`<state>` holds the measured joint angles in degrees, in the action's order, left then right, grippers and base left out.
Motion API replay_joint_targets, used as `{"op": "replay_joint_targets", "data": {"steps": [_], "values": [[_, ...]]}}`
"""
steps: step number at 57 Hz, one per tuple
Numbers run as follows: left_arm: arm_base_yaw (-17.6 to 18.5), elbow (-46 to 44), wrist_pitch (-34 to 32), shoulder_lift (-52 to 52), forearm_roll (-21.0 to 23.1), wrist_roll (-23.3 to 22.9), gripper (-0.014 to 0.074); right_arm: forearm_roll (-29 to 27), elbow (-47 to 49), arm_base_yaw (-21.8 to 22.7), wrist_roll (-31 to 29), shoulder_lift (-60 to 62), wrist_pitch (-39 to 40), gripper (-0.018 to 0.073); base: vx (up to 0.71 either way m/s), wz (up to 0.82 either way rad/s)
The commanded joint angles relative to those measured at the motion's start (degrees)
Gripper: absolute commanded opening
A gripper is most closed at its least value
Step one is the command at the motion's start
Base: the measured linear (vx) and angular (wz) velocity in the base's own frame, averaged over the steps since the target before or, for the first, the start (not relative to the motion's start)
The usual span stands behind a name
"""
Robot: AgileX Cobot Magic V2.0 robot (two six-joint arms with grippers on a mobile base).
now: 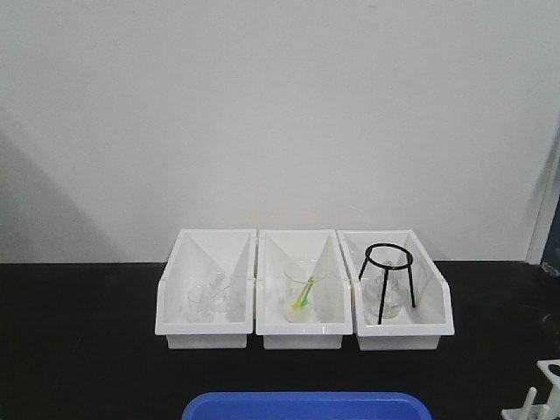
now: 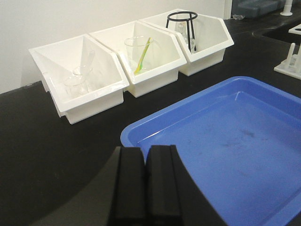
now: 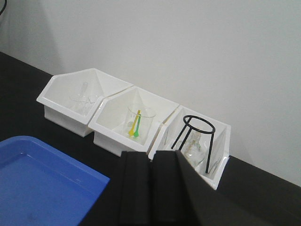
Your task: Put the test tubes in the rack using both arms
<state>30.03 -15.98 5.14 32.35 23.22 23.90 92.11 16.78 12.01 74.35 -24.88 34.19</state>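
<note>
Basically you're idling pre-grasp: blue tray [image 2: 244,141] sitting near, three bins [image 1: 304,289] far. Rack [image 2: 292,63] standing at the right edge. Left gripper [image 2: 146,186] and right gripper [image 3: 151,190] both clenched, holding nothing. Test tubes [image 2: 88,63] seemingly in the left bin; next, open and reach there.

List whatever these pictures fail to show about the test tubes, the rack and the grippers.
- Test tubes: the glassware in the left bin is clear on white and too blurred in every view to tell tubes from other pieces.
- Rack: cut off by the front view's right edge; small and distant in the left wrist view, so its holes cannot be checked.
- Left gripper and right gripper: finger bases cut off by the bottom edges.
</note>
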Motion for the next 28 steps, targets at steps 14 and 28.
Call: {"op": "replay_joint_targets", "data": {"steps": [14,28], "values": [[-5.09,7.34,-9.01,-7.58,-4.14,-3.24,-0.0020,-2.10,1.47,0.04,0.15,-0.26,-0.22,-0.0011,0.00,0.00],[-17.61,18.34,-0.97,-27.31,-12.44,-14.06,-0.0020,-2.10,1.47,0.04,0.15,-0.26,-0.23,-0.0011,0.00,0.00]]}}
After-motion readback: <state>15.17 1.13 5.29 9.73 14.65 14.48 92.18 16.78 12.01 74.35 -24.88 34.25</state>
